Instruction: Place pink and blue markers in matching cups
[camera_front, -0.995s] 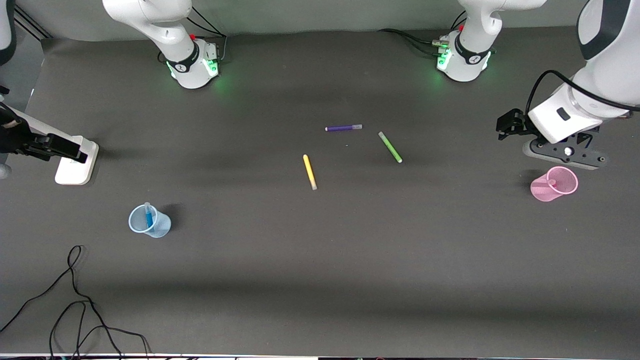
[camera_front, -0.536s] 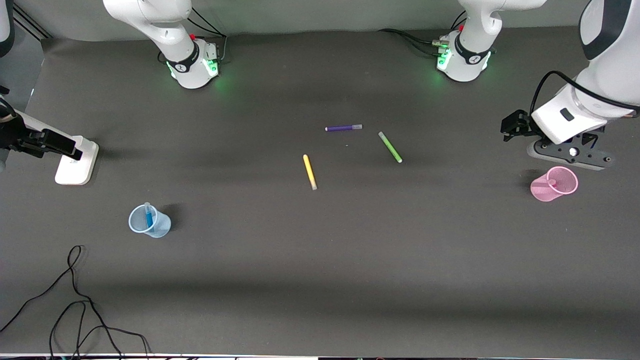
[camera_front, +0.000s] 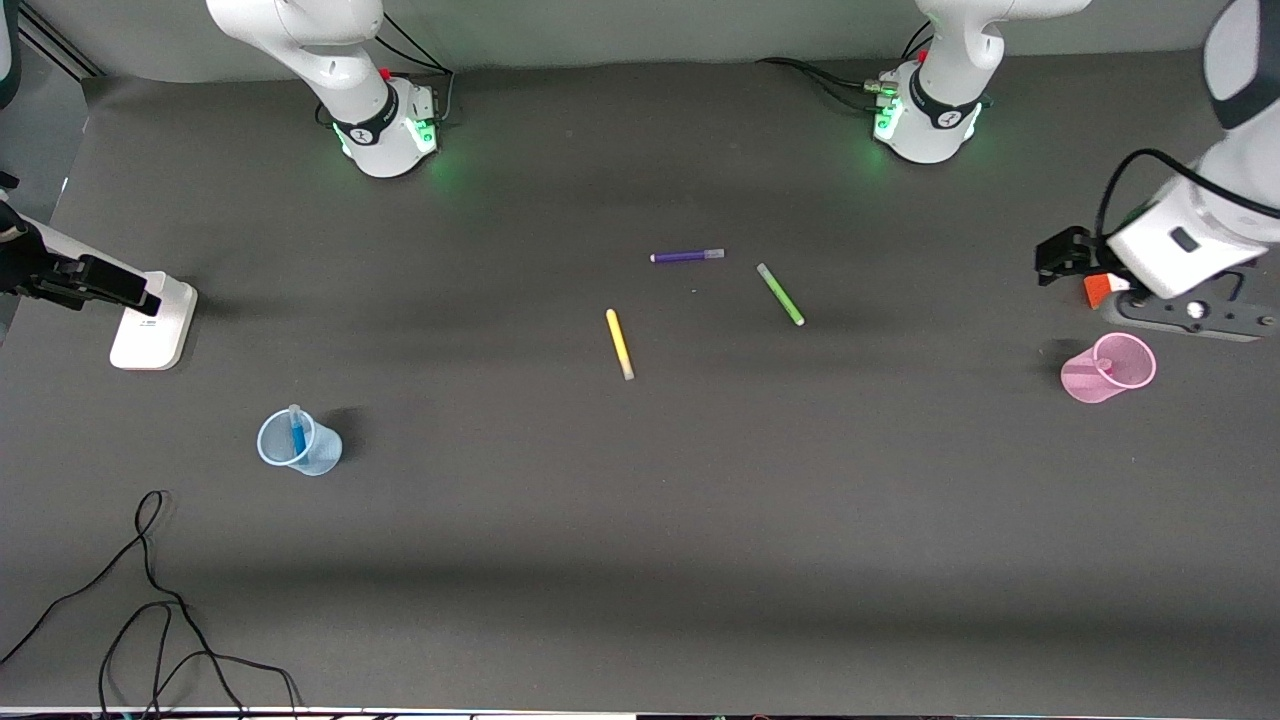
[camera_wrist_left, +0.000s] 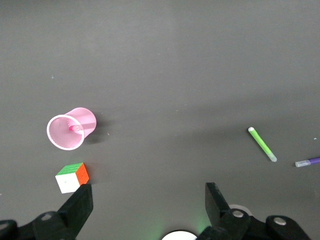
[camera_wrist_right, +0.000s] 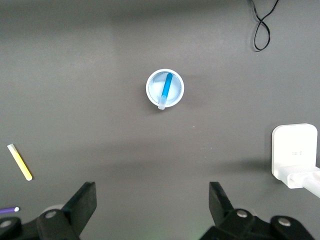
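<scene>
The pale blue cup (camera_front: 298, 442) stands upright toward the right arm's end of the table with the blue marker (camera_front: 297, 430) leaning inside it; both show in the right wrist view, cup (camera_wrist_right: 176, 87) and marker (camera_wrist_right: 166, 89). The pink cup (camera_front: 1108, 368) stands toward the left arm's end with the pink marker (camera_front: 1103, 366) inside; the left wrist view shows the cup (camera_wrist_left: 85, 120) and marker (camera_wrist_left: 75, 128). My left gripper (camera_wrist_left: 148, 200) is open and empty, high over the table beside the pink cup. My right gripper (camera_wrist_right: 152, 200) is open and empty, high over the table's end.
A yellow marker (camera_front: 619, 343), a green marker (camera_front: 780, 294) and a purple marker (camera_front: 687, 256) lie mid-table. A small colour cube (camera_wrist_left: 71, 177) sits beside the pink cup. A white power block (camera_front: 152, 320) lies under the right arm. A black cable (camera_front: 150, 610) loops at the front corner.
My left arm has drawn back toward its end of the table, uncovering the colour cube. My right arm has pulled slightly farther out at its end. Cups and markers have not moved.
</scene>
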